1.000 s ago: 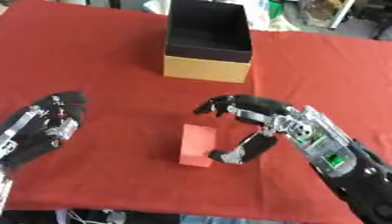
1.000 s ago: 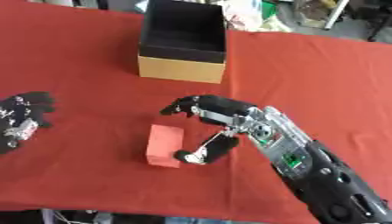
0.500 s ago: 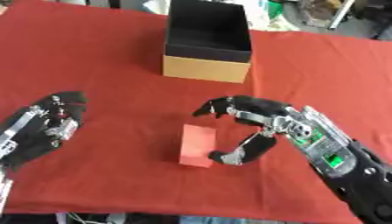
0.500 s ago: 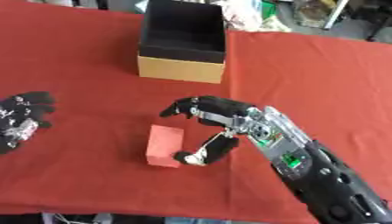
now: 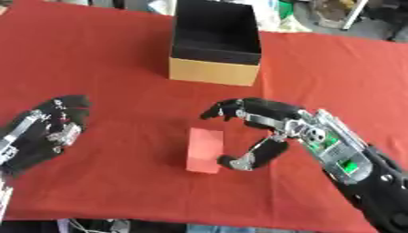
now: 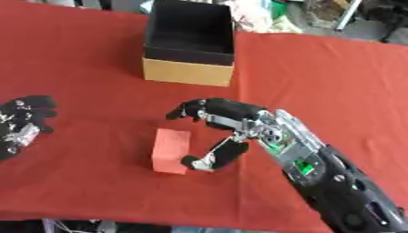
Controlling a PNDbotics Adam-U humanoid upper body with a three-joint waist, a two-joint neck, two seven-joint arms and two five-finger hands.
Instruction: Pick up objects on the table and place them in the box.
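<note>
A red block (image 5: 204, 149) lies flat on the red tablecloth, below the middle of the view. My right hand (image 5: 267, 127) arches over its right side, fingers spread above the block's far end and the thumb (image 5: 248, 158) low beside its near right corner; nothing is held. The box (image 5: 216, 43), tan outside and black inside, stands open at the far middle of the table with nothing visible in it. My left hand (image 5: 46, 132) rests open at the left edge, away from the block.
The red cloth (image 5: 95, 63) covers the whole table; its front edge runs along the bottom of the view. Clutter on the floor shows beyond the far edge (image 5: 318, 9).
</note>
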